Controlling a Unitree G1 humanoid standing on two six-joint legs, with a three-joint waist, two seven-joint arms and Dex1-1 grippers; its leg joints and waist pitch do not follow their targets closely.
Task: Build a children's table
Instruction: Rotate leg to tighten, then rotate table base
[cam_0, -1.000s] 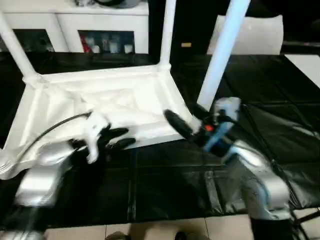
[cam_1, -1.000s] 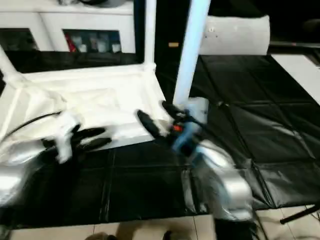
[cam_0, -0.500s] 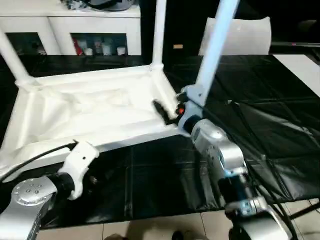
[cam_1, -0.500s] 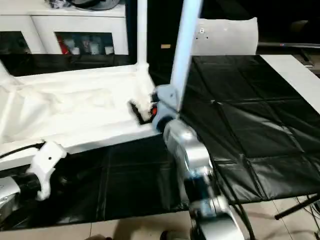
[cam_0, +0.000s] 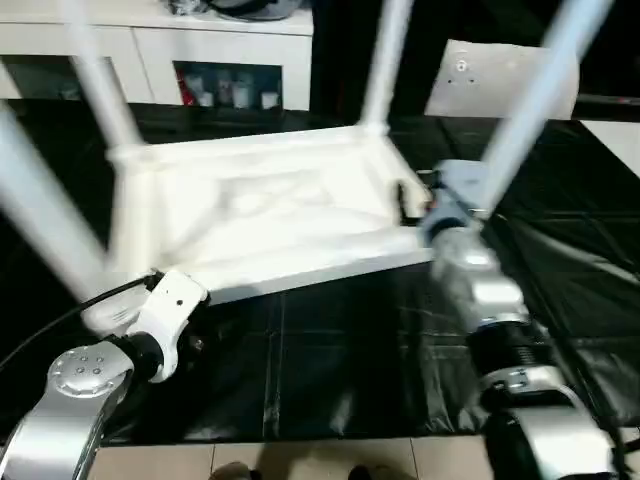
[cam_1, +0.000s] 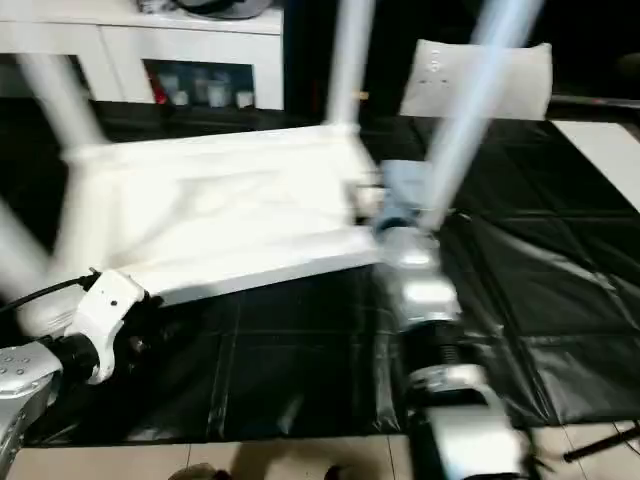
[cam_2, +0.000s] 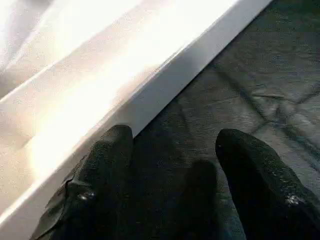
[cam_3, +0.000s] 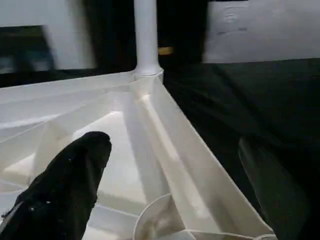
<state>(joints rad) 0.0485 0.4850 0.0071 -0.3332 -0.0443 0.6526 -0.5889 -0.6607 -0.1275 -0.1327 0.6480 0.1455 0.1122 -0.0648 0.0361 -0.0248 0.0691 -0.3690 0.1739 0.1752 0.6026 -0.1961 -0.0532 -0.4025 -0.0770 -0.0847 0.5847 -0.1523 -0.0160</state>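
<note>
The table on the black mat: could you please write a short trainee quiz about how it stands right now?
1. True or false: the tabletop lies with its ribbed underside facing up.
2. The right gripper straddles which part? A) the tabletop's near corner rim B) the white cabinet C) the bag
3. Fill in: the left gripper is ____, beside the tabletop's edge on the black mat.

Key: 1 true; 2 A; 3 open.

Motion smears the legs (cam_0: 70, 230) at the frame's left, and three run off the top edge. The right arm (cam_0: 480, 300) hides the tabletop (cam_0: 270, 200) corner beside it.
</note>
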